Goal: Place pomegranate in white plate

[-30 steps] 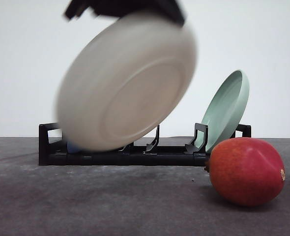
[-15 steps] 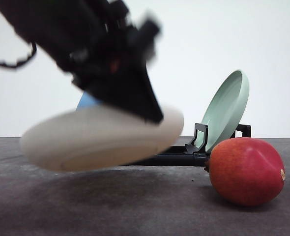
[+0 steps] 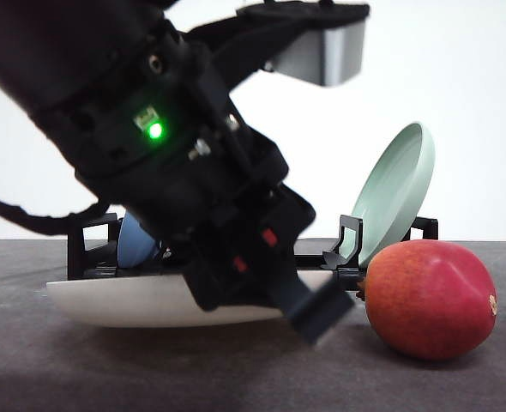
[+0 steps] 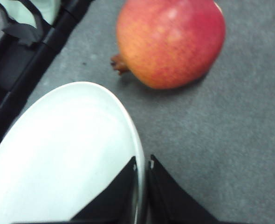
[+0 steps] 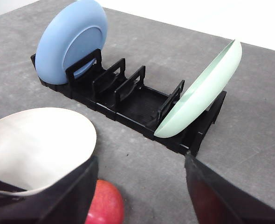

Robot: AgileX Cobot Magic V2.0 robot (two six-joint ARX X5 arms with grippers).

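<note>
My left gripper (image 4: 143, 186) is shut on the rim of the white plate (image 4: 63, 154). In the front view the white plate (image 3: 150, 300) lies level, at or just above the table, in front of the rack, and the left arm hides much of it. The pomegranate (image 3: 430, 298) rests on the table just right of the plate, apart from it. It also shows past the plate's rim as the pomegranate (image 4: 170, 42) in the left wrist view. My right gripper (image 5: 140, 196) hangs open high above, with the white plate (image 5: 35, 144) and the pomegranate (image 5: 105, 205) below it.
A black dish rack (image 5: 128, 100) stands behind the plate. A blue plate (image 5: 71, 39) stands at its left end and a pale green plate (image 5: 200, 91) leans at its right end, close behind the pomegranate. Grey table (image 3: 236, 378) lies in front.
The left arm has swung the white plate from tilted and high to level and low in front of the rack. The pomegranate has not moved.
</note>
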